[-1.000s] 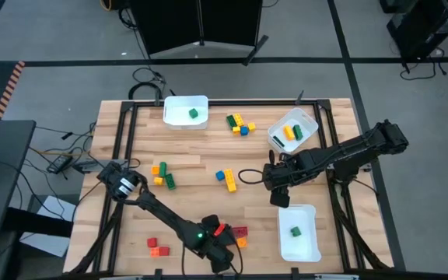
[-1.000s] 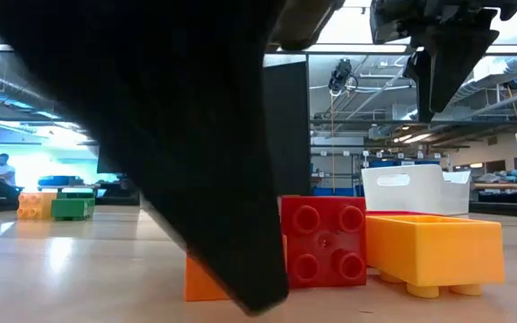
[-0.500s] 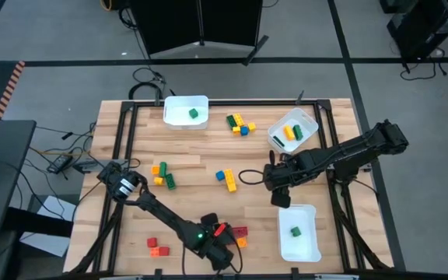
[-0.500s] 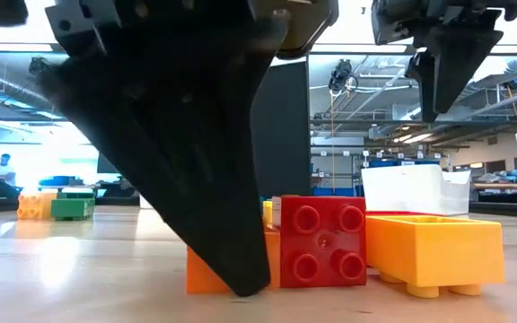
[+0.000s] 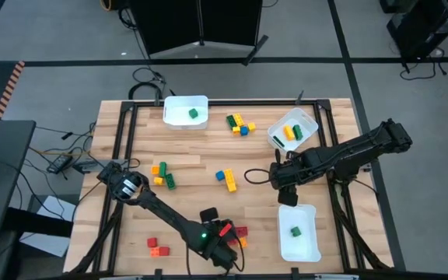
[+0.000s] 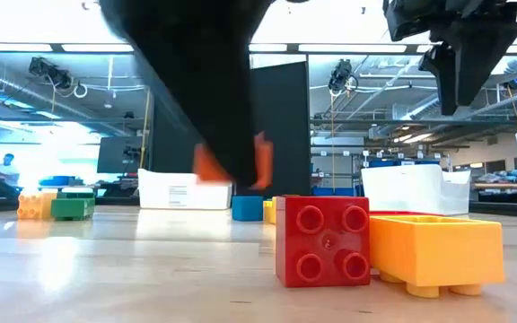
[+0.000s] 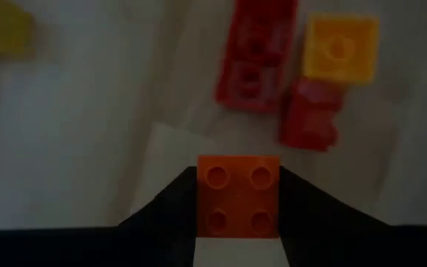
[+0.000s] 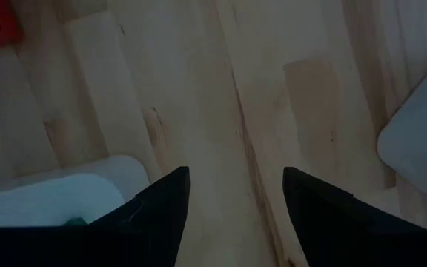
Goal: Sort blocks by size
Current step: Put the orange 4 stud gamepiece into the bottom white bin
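Note:
My left gripper [image 5: 224,232] hangs near the table's front edge, shut on a small orange block [image 7: 239,199] with four studs. In the low view this block [image 6: 206,166] shows on either side of a dark finger. Just beside the gripper a red block [image 6: 323,240] and a larger orange block [image 6: 433,251] rest on the table. My right gripper [image 5: 286,194] stands open over bare wood, pointing down, with nothing between its fingers [image 8: 161,215]. It is at the far end of the white bin [image 5: 299,232] that holds a green block [image 5: 295,231]. My left gripper pinches two opposite sides of the orange block [image 7: 202,200] between its two fingers. The fingers come from above at a slant. The block's studded top faces up toward the wrist. The block hangs lifted clear of the table [image 6: 262,161].
Small groups of blocks lie at the near left [image 5: 155,247], mid left [image 5: 162,174], centre [image 5: 225,178] and far centre [image 5: 239,124]. A white bin [image 5: 186,110] with one green block stands at the far edge. Another bin [image 5: 292,131], tilted, holds yellow and green blocks.
My left gripper has taken hold of the small orange block that lay against the red block. It has risen with it, so the block now hangs clear of the table. The red block and the larger orange block have stayed in place.

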Controlling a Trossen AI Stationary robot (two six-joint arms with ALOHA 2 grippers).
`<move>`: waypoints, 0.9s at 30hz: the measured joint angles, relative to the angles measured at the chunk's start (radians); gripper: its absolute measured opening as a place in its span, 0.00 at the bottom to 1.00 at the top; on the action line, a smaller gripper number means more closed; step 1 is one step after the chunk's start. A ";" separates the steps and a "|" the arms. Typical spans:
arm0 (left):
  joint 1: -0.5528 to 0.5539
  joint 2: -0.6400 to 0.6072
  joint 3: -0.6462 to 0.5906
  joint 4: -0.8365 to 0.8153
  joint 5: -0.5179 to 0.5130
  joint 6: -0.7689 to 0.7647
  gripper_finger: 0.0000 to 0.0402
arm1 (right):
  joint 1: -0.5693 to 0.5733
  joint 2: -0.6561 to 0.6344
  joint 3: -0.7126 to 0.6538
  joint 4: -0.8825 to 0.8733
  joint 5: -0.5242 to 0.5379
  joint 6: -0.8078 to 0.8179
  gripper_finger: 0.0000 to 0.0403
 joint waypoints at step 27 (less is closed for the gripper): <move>0.262 0.029 0.112 0.780 0.017 0.479 0.36 | -0.223 -0.385 0.000 -0.277 0.033 -0.081 0.57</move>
